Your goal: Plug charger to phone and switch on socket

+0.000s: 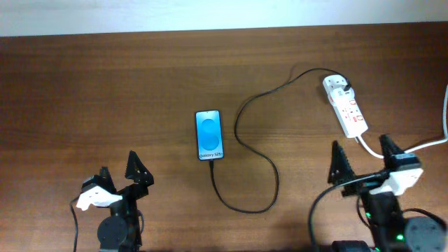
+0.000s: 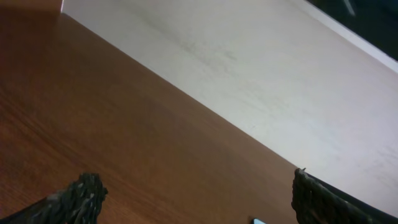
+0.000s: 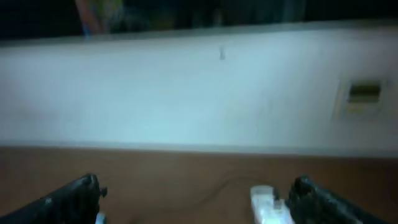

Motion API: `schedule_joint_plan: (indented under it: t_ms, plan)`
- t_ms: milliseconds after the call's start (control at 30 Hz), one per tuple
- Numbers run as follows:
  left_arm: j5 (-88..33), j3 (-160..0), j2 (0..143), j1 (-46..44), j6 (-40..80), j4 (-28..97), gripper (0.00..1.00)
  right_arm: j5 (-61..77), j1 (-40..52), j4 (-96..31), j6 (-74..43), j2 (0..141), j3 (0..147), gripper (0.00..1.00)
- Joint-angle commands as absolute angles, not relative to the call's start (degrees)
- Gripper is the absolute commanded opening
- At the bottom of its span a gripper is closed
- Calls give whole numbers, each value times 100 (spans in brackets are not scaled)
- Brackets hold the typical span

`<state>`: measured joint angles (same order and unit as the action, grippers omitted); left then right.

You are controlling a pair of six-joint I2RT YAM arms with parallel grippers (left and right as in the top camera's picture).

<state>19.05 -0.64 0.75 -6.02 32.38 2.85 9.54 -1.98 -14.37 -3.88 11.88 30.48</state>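
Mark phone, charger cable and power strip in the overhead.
phone (image 1: pixel 209 133), overhead view, middle of the screen.
charger cable (image 1: pixel 236 126), overhead view, bend right of the phone.
power strip (image 1: pixel 348 106), overhead view, middle of its white body.

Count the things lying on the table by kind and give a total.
phone: 1
charger cable: 1
power strip: 1
Total: 3

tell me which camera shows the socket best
The overhead view: the socket lies whole and sharp on the table, its red marks readable. The right wrist view catches only a blurred white end of it at the bottom edge. The left wrist view shows none of it.
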Motion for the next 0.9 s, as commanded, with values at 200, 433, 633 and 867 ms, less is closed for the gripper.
schedule_joint_plan:
  t_ms: [200,433,633,867]
  plan:
    - [1968,-49,69,-585,3164,314,99,458,-145,749,-344,134,613,99]
    - [1968,-49,69,-585,3164,314,99,331,-152,1210,-491,19,32,98]
    - [1968,-49,69,-585,3164,314,99,316,-152,189,-491,19,32,98]
    - [1968,-49,69,-585,3164,314,99,272,-150,-432,-491,19,32,98]
